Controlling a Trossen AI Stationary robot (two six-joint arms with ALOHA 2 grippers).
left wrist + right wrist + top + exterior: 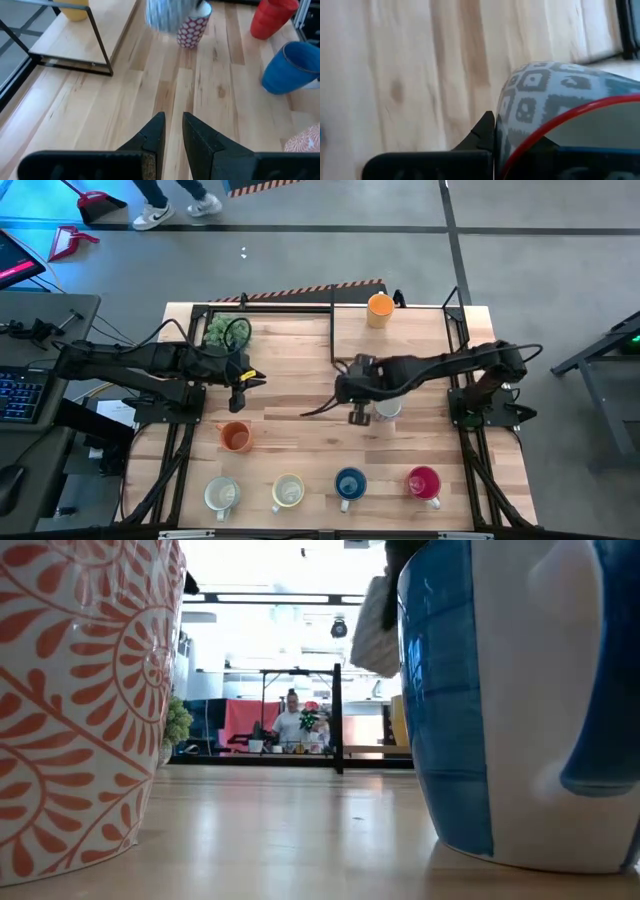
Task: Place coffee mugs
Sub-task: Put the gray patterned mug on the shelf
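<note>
My right gripper (358,416) is near the table's middle, shut on a grey-patterned coffee mug with a red rim (545,95), which shows blurred in the left wrist view (167,14). A red-patterned mug (192,31) stands just right of it. An orange mug (235,437) stands left of centre. White (221,494), cream (288,491), blue (349,484) and red-pink (424,481) mugs stand in a row along the near edge. Another orange mug (380,310) rests on the far rack. My left gripper (173,125) waits at the left, open by a narrow gap with nothing in it. My right gripper holds the grey-patterned mug by its wall at the red rim (512,132). One finger (484,132) lies on the outside, and the other is hidden by the mug's wall. The fingers slant down from above. The mug is lifted clear of the table (372,630).
A black metal rack (335,330) with a wooden shelf stands along the far edge, and a green potted plant (225,332) is at the far left. Bare wood lies between the two arms. A person stands in the room beyond the table (291,720).
</note>
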